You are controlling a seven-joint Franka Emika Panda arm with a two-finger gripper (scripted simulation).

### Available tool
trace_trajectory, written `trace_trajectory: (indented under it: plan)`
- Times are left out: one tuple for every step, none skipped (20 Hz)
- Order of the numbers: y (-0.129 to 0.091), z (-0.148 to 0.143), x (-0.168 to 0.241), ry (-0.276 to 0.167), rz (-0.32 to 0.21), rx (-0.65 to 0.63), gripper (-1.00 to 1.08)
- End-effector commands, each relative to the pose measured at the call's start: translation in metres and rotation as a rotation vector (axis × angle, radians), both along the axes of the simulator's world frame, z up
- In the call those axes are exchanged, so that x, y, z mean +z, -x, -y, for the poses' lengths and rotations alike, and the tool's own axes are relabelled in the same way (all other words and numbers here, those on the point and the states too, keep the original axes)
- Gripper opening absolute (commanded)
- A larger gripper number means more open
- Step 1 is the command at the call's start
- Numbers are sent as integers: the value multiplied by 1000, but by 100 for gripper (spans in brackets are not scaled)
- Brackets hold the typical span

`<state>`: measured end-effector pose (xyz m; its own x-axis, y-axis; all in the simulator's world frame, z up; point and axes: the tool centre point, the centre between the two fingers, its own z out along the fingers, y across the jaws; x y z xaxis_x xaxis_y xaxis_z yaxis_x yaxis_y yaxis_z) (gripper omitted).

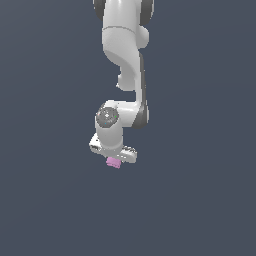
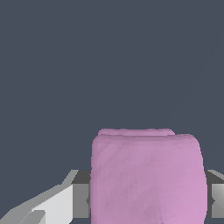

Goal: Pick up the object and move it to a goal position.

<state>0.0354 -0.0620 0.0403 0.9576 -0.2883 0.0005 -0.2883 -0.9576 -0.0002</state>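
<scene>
The pink cube [image 1: 114, 162] sits just under the white hand of my arm in the exterior view, mostly hidden by it. In the wrist view the pink cube [image 2: 148, 177] fills the space between my two fingers, whose pads [image 2: 81, 200] press against its sides. My gripper [image 1: 114, 159] is shut on the cube. My fingertips are hidden behind the hand in the exterior view. I cannot tell from these views whether the cube rests on the floor or is lifted.
A plain dark grey-blue surface [image 1: 200, 200] fills both views. The white arm [image 1: 125, 60] reaches in from the top of the exterior view. No goal marker or other object shows.
</scene>
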Motion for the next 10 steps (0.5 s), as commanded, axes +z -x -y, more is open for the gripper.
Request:
trace_trajectory:
  plan:
    - [1, 0, 0, 0, 0, 0, -100]
    - [1, -1, 0, 0, 0, 0, -100]
    - [2, -1, 1, 0, 0, 0, -100]
    - [3, -2, 1, 0, 0, 0, -100]
    - [5, -2, 2, 0, 0, 0, -100]
    - [7, -3, 3, 0, 0, 0, -100]
    - [9, -4, 3, 0, 0, 0, -100]
    - [11, -5, 4, 0, 0, 0, -100]
    - [14, -6, 5, 0, 0, 0, -100]
    - [17, -8, 7, 0, 0, 0, -100]
